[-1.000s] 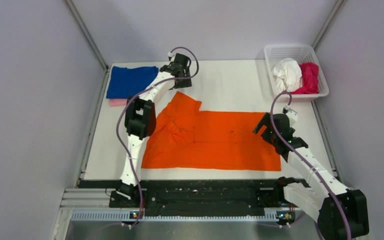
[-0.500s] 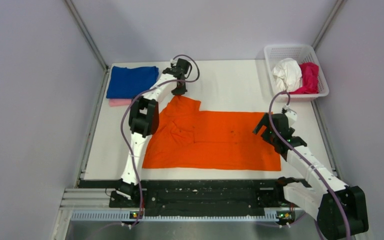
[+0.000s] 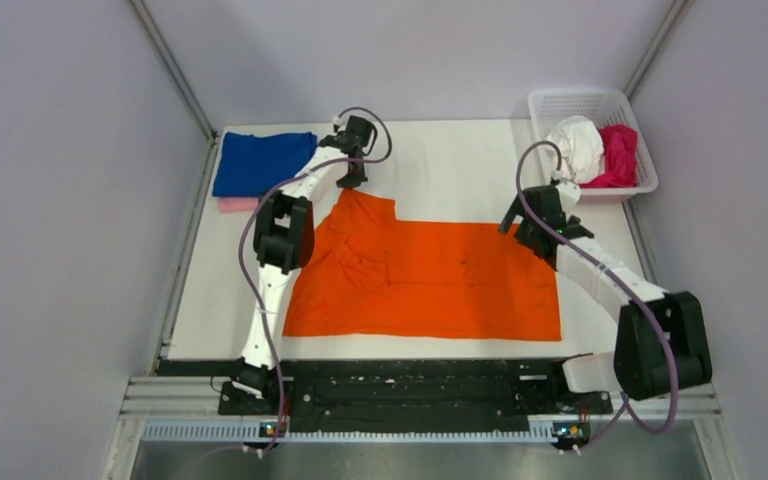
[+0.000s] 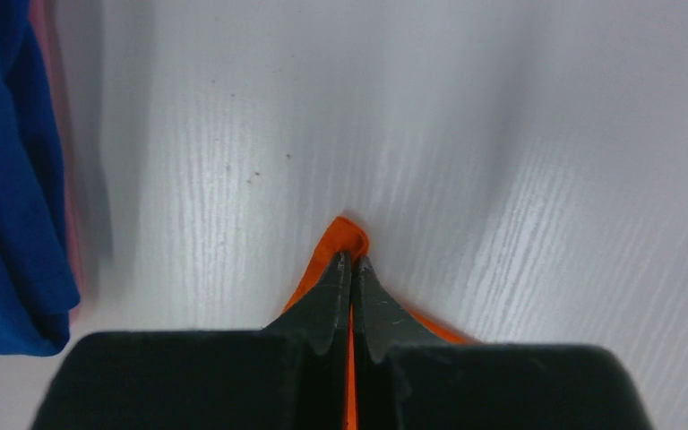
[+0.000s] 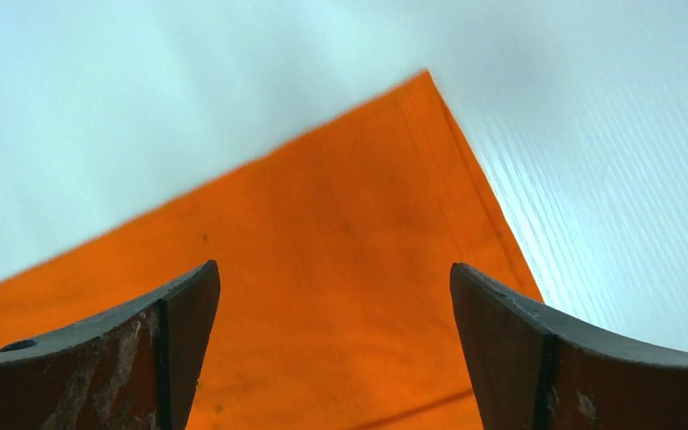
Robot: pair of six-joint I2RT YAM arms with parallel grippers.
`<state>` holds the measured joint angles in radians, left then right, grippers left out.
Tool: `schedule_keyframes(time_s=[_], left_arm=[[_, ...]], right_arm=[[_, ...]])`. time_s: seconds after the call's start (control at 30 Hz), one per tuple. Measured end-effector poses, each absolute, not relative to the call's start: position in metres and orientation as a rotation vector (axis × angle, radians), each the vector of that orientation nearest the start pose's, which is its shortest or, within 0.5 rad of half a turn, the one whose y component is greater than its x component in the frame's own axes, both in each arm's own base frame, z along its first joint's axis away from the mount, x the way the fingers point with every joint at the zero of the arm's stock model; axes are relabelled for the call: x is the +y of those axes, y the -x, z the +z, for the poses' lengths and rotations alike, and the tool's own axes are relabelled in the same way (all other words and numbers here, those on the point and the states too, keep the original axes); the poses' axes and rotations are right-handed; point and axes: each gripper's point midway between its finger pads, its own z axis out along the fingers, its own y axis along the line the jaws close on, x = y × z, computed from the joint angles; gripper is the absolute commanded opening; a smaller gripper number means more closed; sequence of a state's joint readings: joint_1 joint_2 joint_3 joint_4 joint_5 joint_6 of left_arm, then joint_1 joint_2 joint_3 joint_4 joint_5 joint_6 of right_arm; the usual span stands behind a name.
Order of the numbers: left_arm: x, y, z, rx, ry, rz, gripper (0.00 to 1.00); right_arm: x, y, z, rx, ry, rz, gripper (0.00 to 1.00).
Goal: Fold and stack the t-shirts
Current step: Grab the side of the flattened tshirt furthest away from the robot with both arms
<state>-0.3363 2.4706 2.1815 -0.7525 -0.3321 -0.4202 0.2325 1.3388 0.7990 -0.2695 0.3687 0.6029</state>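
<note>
The left pincer [image 4: 351,269] has been closed on the far left corner of the orange t-shirt [image 3: 430,280], spread flat on the counter [image 3: 450,170], and the right pincer [image 5: 333,266], jaws wide, has been brought over its far right corner, so a fold seems prepared.

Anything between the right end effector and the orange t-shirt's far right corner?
Nothing visible. The open right end effector hangs over that corner of the bright orange cloth t-shirt, only bare cloth between its jaws.
</note>
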Motion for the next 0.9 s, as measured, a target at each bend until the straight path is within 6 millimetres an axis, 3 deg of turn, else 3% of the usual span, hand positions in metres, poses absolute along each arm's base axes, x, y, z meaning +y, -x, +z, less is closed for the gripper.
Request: schedule_keyframes(time_s=[0.3,0.47,0.63,0.9], left_arm=[[-0.11,-0.562,0.038,2.5,0.317,0.164,0.0],[-0.105,-0.565,0.04,2.492,0.329,0.154,0.0],[-0.111,-0.561,0.049,2.482,0.32,0.108,0.0],[-0.118,-0.543,0.072,2.46,0.301,0.023,0.0]], right_arm=[[0.038,-0.453,0.091,2.262,-0.569,-0.155,0.87],[0.032,-0.487,0.065,2.317,-0.566,-0.211,0.71],[0.028,-0.494,0.032,2.392,-0.568,-0.264,0.68],[0.022,-0.485,0.031,2.393,-0.584,-0.304,0.5]])
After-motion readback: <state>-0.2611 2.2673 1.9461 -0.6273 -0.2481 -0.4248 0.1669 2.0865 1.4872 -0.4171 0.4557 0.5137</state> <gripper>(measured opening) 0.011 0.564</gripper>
